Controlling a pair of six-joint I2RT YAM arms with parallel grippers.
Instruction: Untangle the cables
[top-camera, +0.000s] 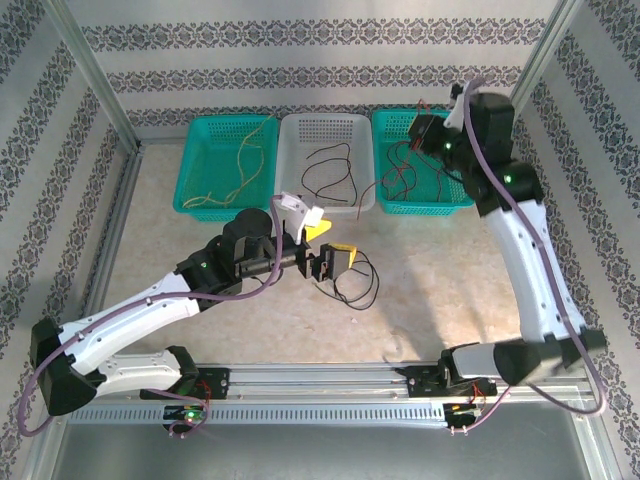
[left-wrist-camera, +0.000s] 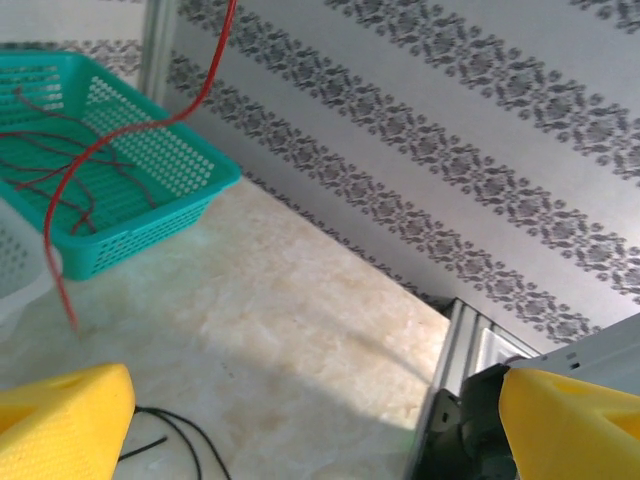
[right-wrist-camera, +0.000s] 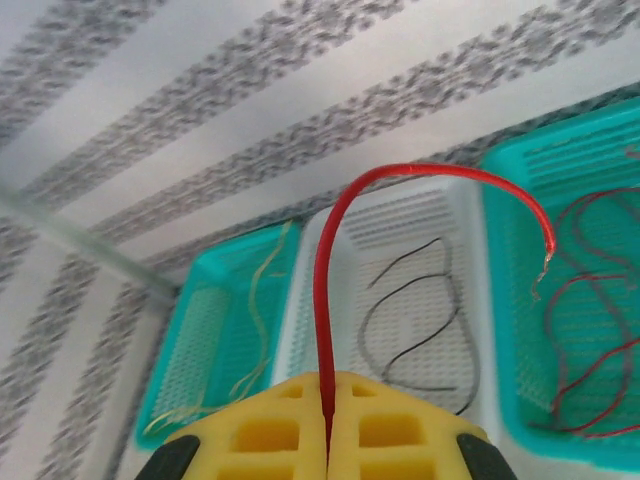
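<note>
1. We see the left claw (top-camera: 335, 260) raised over the middle of the bench (top-camera: 450, 280). Its yellow fingers (left-wrist-camera: 60, 425) are spread wide with nothing between them.
2. A loose black cable (top-camera: 358, 288) lies looped on the bench just near-right of that claw. They do not touch.
3. The right claw (right-wrist-camera: 328, 390) is raised above the right teal basket (top-camera: 425, 160), and its fingers are pressed together on a red cable (right-wrist-camera: 322, 260).
4. That red cable rises from the claw, arcs over to the right and ends with its tip free in the air.
5. In the left wrist view we see a red strand hanging down in front of the right teal basket, its end clear of the bench.
6. More red cables (top-camera: 400, 178) lie inside the right teal basket.
7. The white basket (top-camera: 322, 135) in the middle holds black cables (top-camera: 332, 168).
8. The left teal basket (top-camera: 215, 150) holds yellow cables (top-camera: 245, 160).
9. The three baskets stand side by side along the far edge of the bench.
</note>
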